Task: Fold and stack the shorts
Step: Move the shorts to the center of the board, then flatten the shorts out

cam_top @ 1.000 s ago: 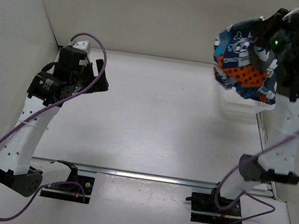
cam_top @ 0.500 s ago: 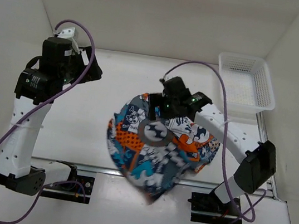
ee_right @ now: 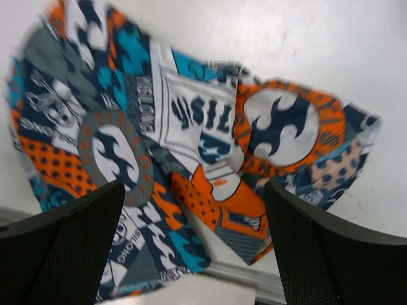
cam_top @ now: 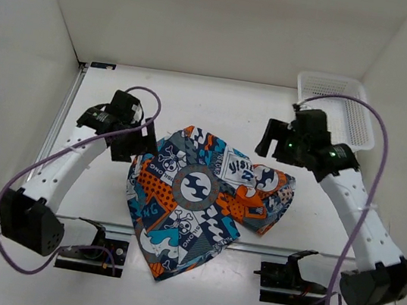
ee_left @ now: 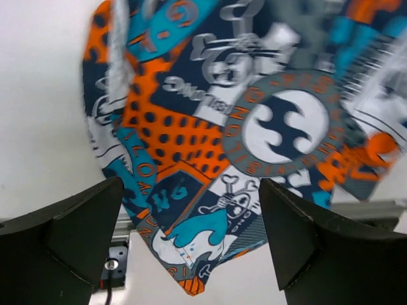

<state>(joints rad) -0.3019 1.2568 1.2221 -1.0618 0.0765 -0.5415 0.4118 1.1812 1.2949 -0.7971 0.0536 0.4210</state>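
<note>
The shorts (cam_top: pixel 197 197) lie loosely spread and crumpled on the white table, printed in navy, orange, teal and white with round logos and skulls. Their near corner hangs over the metal rail at the table's front. My left gripper (cam_top: pixel 137 146) hovers open at the shorts' left edge with nothing in it. In the left wrist view the shorts (ee_left: pixel 273 127) fill the space beyond the open left gripper (ee_left: pixel 191 244). My right gripper (cam_top: pixel 272 146) stands open well above the shorts' right back part. The right wrist view shows the shorts (ee_right: pixel 191 127) below the open right gripper (ee_right: pixel 194 251).
A white mesh basket (cam_top: pixel 329 79) stands at the back right corner, partly behind the right arm. A metal rail (cam_top: pixel 284 250) runs along the near edge with both arm bases on its near side. White walls close in the left, back and right sides.
The right gripper carried the shorts from above the basket to the table's middle, opened and let them drop, then drew back right. The left arm swung down to the shorts' left edge.
</note>
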